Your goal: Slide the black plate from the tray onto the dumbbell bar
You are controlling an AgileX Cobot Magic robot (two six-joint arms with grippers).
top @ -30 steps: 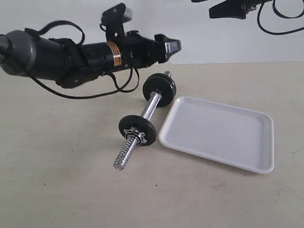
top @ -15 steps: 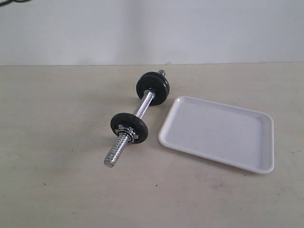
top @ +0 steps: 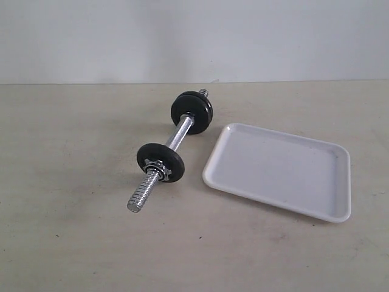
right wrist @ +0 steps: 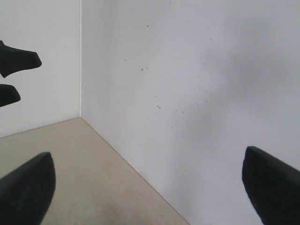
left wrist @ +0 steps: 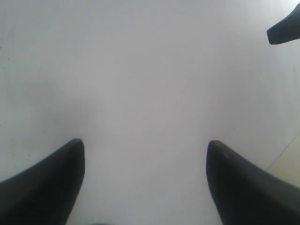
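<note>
The far end of the bar [top: 180, 135] is partly hidden behind the far discs [top: 192, 112], whose number cannot be told, and in the wrist views the fingers [left wrist: 42, 187] of the left gripper [left wrist: 145, 141] and of the right gripper [right wrist: 147, 152] are cut off by the picture edge.

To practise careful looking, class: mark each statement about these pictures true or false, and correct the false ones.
1. The white tray holds a black plate. False: nothing lies in it.
2. The dumbbell bar lies on the table, outside the tray. True.
3. The bar carries black discs. True.
4. The left fingers grip the bar. False: they stand open, holding nothing.
</note>
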